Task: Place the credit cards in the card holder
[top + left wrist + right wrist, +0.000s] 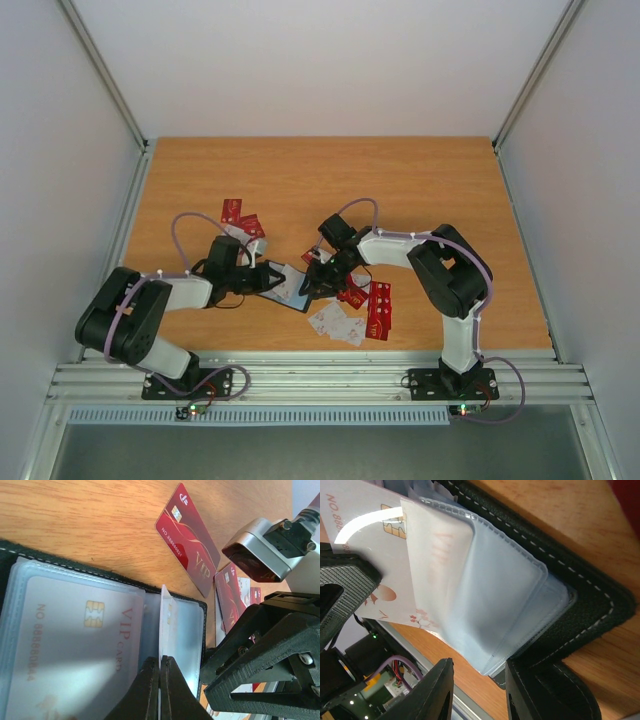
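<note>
Card holder lies open mid-table between both arms, pockets facing up. Left gripper is pinched tight on one upright white VIP card. White VIP card sits partly under a pocket sleeve. Right gripper has jaws part-way apart, straddling the pocket stack's corner, nothing clamped. Loose red credit cards and white cards lie just beside the holder on the table.

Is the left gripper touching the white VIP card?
Touching. Left wrist view: left gripper pinches the upright white VIP card partly in the black folding card holder, jaws shut.
</note>
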Controlling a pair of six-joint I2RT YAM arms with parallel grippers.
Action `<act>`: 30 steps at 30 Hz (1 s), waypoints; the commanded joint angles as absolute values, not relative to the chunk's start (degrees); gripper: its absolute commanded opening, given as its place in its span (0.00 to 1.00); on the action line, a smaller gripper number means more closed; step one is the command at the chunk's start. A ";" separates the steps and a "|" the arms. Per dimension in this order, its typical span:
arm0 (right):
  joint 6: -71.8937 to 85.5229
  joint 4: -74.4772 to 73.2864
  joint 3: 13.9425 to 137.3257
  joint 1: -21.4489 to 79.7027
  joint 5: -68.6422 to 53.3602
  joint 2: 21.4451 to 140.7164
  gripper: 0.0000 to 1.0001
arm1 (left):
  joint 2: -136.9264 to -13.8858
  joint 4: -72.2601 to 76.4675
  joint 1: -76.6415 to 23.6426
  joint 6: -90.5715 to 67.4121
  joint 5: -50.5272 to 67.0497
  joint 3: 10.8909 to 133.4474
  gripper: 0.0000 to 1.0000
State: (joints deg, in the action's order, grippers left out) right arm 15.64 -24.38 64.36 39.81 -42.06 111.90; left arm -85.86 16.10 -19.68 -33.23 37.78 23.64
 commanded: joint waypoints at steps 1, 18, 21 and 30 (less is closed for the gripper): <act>16.12 -25.42 63.73 39.34 -36.73 115.14 0.31 | -86.24 20.38 -20.73 -35.30 33.44 21.58 0.01; 16.16 -24.35 64.23 39.24 -37.78 114.83 0.31 | -76.61 -1.90 -21.36 -30.58 26.33 26.31 0.43; 16.09 -24.26 64.57 39.20 -37.92 114.87 0.30 | -76.62 -5.75 -21.36 -27.77 24.68 28.29 0.45; 16.00 -24.09 64.56 39.28 -38.23 115.22 0.29 | -81.23 -7.55 -21.36 -22.74 26.56 32.76 0.40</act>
